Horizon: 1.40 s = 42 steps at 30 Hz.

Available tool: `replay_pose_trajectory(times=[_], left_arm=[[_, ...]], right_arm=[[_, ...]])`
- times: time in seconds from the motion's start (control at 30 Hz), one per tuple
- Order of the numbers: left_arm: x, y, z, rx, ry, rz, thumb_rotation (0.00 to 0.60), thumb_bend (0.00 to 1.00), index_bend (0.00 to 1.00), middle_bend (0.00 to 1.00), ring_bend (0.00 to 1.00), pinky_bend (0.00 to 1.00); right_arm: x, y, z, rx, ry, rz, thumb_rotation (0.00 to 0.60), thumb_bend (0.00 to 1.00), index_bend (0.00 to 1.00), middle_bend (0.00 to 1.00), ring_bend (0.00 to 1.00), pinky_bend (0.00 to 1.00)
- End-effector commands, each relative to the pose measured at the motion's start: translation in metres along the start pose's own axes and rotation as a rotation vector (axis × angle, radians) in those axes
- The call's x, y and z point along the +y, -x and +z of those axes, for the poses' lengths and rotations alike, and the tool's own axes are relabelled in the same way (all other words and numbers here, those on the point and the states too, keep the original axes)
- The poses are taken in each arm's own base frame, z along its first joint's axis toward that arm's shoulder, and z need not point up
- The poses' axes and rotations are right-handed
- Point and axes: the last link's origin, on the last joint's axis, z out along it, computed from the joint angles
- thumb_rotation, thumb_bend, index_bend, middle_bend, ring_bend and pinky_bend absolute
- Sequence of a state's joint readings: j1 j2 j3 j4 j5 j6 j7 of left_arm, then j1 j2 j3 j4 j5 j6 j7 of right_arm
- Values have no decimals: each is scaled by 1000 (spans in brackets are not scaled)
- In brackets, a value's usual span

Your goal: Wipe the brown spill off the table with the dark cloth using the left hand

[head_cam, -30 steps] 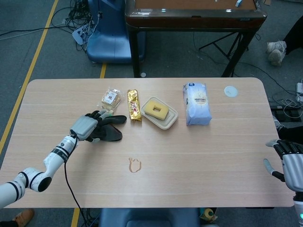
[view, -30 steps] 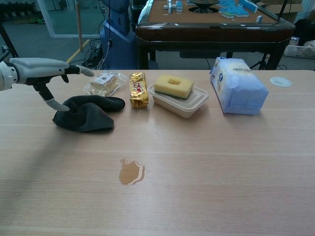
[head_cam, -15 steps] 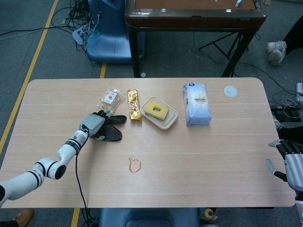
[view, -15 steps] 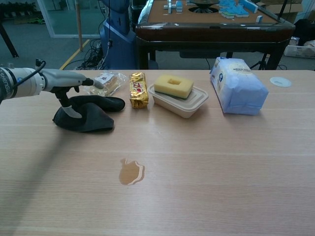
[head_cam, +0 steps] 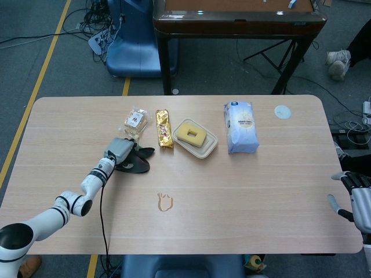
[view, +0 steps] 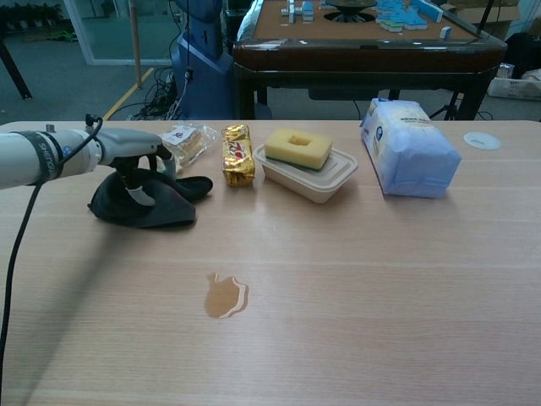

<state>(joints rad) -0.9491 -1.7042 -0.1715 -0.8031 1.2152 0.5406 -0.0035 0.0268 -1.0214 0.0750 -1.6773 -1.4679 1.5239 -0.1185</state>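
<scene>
The dark cloth (head_cam: 138, 165) (view: 156, 208) lies bunched at the left of the table. My left hand (head_cam: 119, 152) (view: 135, 157) is down on top of it. Its fingers (view: 167, 162) bend down onto the cloth's far side and the thumb (view: 139, 192) touches the near side. Whether they clasp the cloth is not plain. The brown spill (head_cam: 165, 202) (view: 225, 295) is a small puddle nearer the front, to the right of the cloth and apart from it. My right hand (head_cam: 355, 201) hangs off the table's right front corner, fingers apart and holding nothing.
Behind the cloth lie a clear snack packet (head_cam: 135, 120) (view: 182, 139) and a gold wrapped bar (head_cam: 164, 128) (view: 238, 156). Further right are a yellow sponge in a beige tray (head_cam: 208, 149) (view: 325, 186), a white bag (head_cam: 240, 126) (view: 409, 148) and a white disc (head_cam: 282, 112).
My left hand has moved right and come down from above the cloth onto it, and its fingers have curled downward. The right hand has sunk slightly at the frame's edge.
</scene>
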Motion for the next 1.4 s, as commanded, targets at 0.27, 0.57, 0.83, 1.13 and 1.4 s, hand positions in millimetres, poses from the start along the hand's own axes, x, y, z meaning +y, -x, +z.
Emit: replay_pose_trajectory(times=[0.27,0.57,0.83,1.13,1.4], left_arm=[[5,6,-14,13,72,-38,600,191,626,626,629,868],[39,3,-60,5,271,-46,600,191,618,634,635,890],[79,24,-82,-54,410,-15,600,192,590,633,627,890],[129,37,-87,-68,515,-75,600,191,575,633,626,890],[166,40,-80,-55,568,-26,600,192,559,621,621,889]], right_arm=[[0,3,2,-7,-8,9,600,388,354,339,278,332],[-1,5,2,-12,-18,16,600,388,354,339,280,332],[0,3,-2,-7,-19,19,600,388,354,339,280,332],[4,1,-10,3,-6,23,600,388,354,339,282,332],[6,-1,-14,13,1,27,600,388,354,339,282,332]])
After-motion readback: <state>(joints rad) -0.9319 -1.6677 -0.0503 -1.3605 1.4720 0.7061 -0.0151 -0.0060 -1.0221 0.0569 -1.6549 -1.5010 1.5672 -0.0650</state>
